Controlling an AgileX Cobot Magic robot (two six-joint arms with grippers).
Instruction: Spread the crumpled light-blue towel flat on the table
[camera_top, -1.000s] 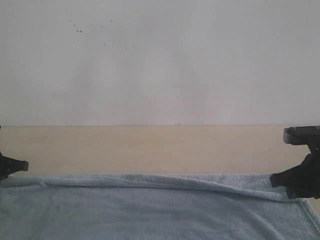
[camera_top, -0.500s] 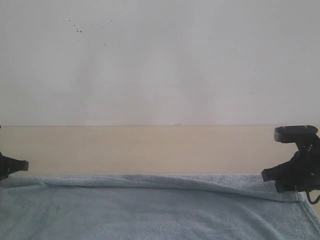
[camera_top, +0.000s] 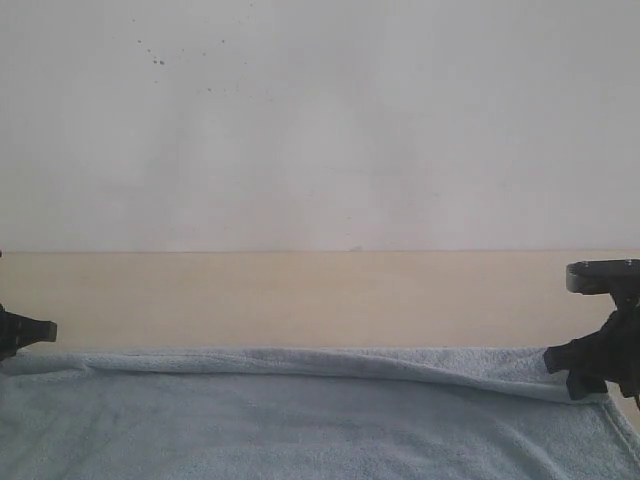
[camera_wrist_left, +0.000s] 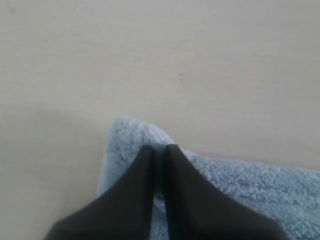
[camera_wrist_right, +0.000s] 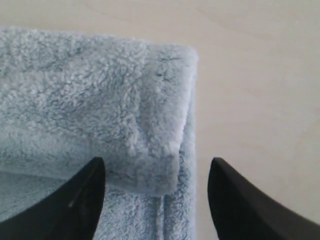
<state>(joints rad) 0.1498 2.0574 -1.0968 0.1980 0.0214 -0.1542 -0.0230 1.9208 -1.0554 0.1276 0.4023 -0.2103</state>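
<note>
The white wall (camera_top: 320, 120) fills the top half of the exterior view and has a few small dark specks on it; below it runs the wide cream bench (camera_top: 300, 295), flat and plain.

The towel (camera_top: 300, 420) is pale blue and fluffy; it lies on the near part of the bench and goes almost all the way across, from the left side to the right side. Its far edge is folded back on itself, so a long soft ridge runs along it; the ridge is thin on the left and thicker toward the right. The rest of the towel looks mostly flat, with some soft wrinkles.

The right claw (camera_wrist_right: 156, 167) is at the far right corner of the towel; its two black fingers are spread wide apart. The folded corner of the towel sits between them, two layers thick, and neither finger is seen touching it; bare bench shows just past the corner.

The left claw (camera_wrist_left: 159, 150) is at the far left corner of the towel; its two black fingers are pressed together, with only a thin line between them. They pinch the towel at that corner; a small rounded bit of blue cloth pokes out past the tips, and bare bench lies around it.
</note>
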